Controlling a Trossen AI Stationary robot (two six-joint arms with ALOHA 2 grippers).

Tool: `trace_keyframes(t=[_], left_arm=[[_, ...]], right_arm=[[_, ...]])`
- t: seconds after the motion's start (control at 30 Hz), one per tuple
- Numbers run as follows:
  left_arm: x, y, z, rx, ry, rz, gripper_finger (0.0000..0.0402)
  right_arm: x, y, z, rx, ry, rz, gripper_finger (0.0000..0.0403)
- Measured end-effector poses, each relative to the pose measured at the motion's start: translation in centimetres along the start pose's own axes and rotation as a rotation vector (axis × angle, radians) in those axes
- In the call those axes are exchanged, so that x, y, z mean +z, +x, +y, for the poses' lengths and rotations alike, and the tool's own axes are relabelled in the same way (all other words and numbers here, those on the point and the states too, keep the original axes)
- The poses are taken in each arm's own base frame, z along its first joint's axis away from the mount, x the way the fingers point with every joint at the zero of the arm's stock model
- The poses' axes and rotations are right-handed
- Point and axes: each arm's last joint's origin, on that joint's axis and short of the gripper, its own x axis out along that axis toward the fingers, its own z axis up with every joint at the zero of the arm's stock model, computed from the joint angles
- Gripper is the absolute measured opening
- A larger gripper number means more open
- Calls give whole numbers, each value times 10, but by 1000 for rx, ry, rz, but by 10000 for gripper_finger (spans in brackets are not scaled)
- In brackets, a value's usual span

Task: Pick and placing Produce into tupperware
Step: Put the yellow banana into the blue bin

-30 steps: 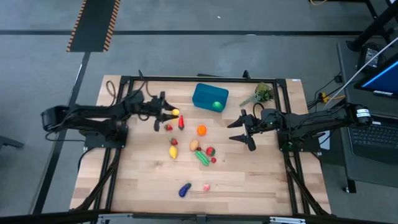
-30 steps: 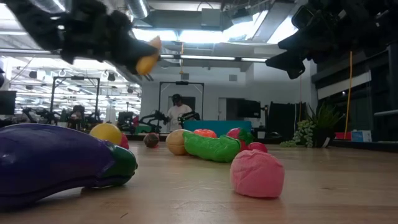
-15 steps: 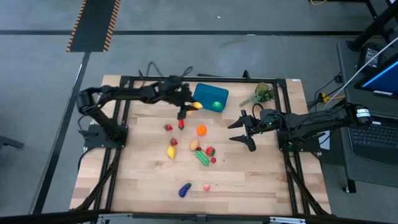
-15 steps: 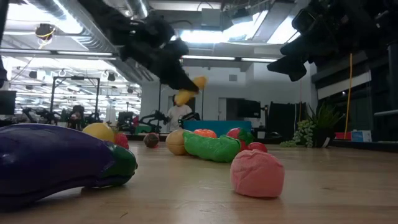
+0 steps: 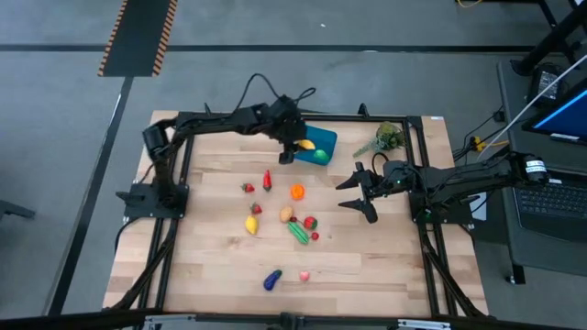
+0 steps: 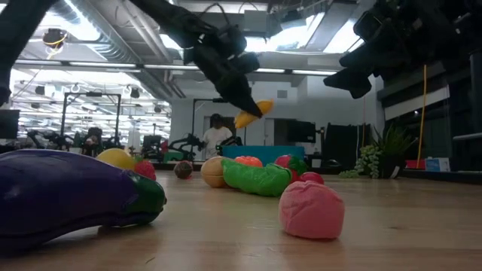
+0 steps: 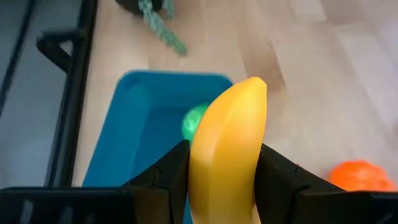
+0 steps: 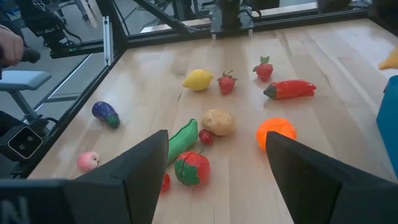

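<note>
Banana (image 5: 305, 144) sat clamped between the fingers of the left gripper (image 5: 295, 147), held in the air over the edge of the teal tub (image 5: 321, 139) at about twelve o'clock on the table (image 5: 367, 266). A green ball (image 5: 319, 154) lay inside the tub. Other produce lay scattered near the table's middle: red pepper (image 5: 267, 180), orange (image 5: 297, 192), lemon (image 5: 254, 223), pea pod (image 5: 298, 233). At three o'clock the right gripper (image 5: 359, 193) hovered with its fingers spread, grasping nothing.
</note>
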Motion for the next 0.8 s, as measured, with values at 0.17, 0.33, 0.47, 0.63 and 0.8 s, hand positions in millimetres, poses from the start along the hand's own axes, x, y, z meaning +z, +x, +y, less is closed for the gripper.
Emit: trace_keyframes(t=[0.17, 0.33, 0.47, 0.63, 0.8], left_arm=[[5, 14, 19, -9, -3, 44, 131], [2, 24, 42, -18, -31, 110, 131], [-2, 26, 62, -8, -67, 136, 131], [-4, 27, 74, -22, -92, 138, 131], [-9, 34, 76, -34, -101, 152, 131]], right_arm=[[-1, 0, 0, -1, 1, 6, 271], [-1, 0, 0, -1, 1, 8, 271], [-1, 0, 0, -1, 1, 8, 271], [-1, 0, 0, -1, 0, 8, 271], [-1, 0, 0, -1, -2, 8, 271]])
